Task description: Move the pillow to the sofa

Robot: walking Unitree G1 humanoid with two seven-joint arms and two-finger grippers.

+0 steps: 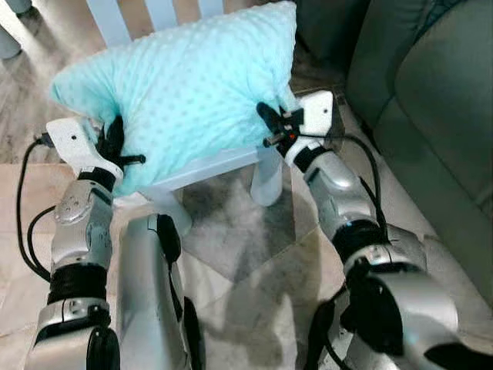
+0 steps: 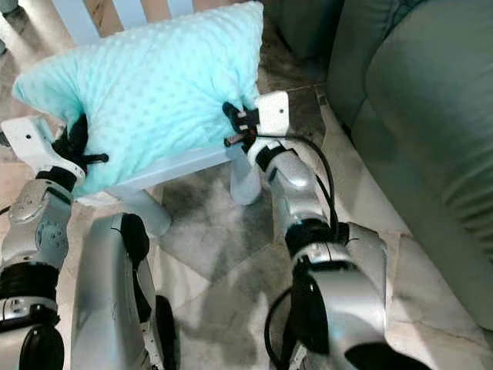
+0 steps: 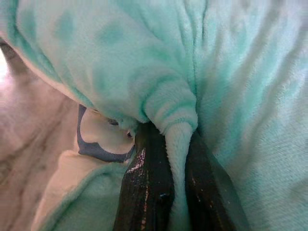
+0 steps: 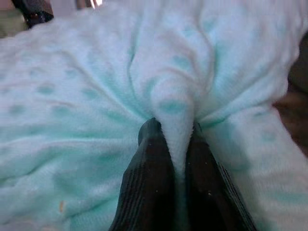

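A mint-green dotted pillow (image 1: 185,85) rests on a pale blue chair (image 1: 216,166) in front of me. My left gripper (image 1: 114,137) is shut on a fold of the pillow at its lower left edge; the pinched fabric (image 3: 175,144) bulges between the black fingers (image 3: 147,187). At the pillow's lower right edge my right gripper (image 1: 269,119) is likewise shut on a fold of the pillow (image 4: 175,125), held between its fingers (image 4: 144,187). The grey-green sofa (image 1: 439,116) stands to the right.
The chair's slatted back (image 1: 146,15) rises behind the pillow and its legs (image 1: 267,181) stand on a marble-patterned floor (image 1: 246,254). The sofa's arm and seat (image 2: 416,123) run along the right side. My own silver torso and legs (image 1: 154,301) are low in the eye views.
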